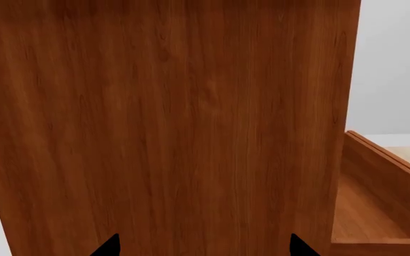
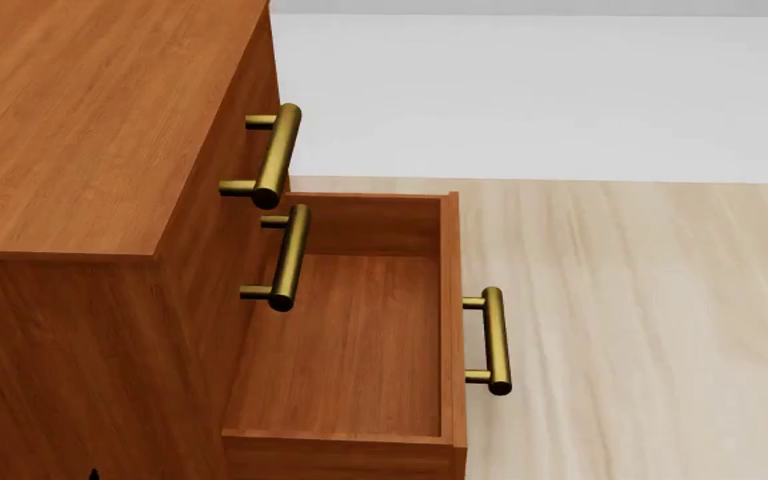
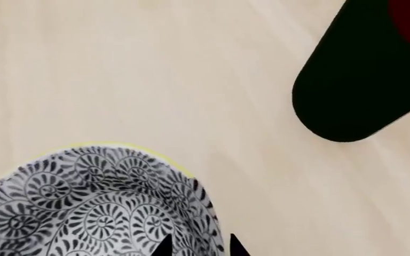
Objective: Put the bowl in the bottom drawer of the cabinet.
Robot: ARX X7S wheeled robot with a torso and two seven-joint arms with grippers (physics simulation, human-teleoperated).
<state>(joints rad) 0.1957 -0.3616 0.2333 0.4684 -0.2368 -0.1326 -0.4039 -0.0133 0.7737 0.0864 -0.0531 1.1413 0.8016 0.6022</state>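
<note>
bowl at my right end effector, bottom drawer standing open

from my head camera i see the reddish-brown wooden three-drawer cabinet (image 2: 84, 130) with its lowest shallow wooden drawer (image 2: 344, 340) pulled out over the pale wood floor (image 2: 651, 330), its inside bare. my right end effector (image 3: 199, 246) has one fingertip either side of the wall of the small round white ceramic bowl with blue-grey floral pattern (image 3: 98, 205); i cannot tell if it is clamped. a dark green bottle (image 3: 365, 74) lies near. my left end effector (image 1: 203, 246) is spread apart, facing the cabinet's side.
</note>
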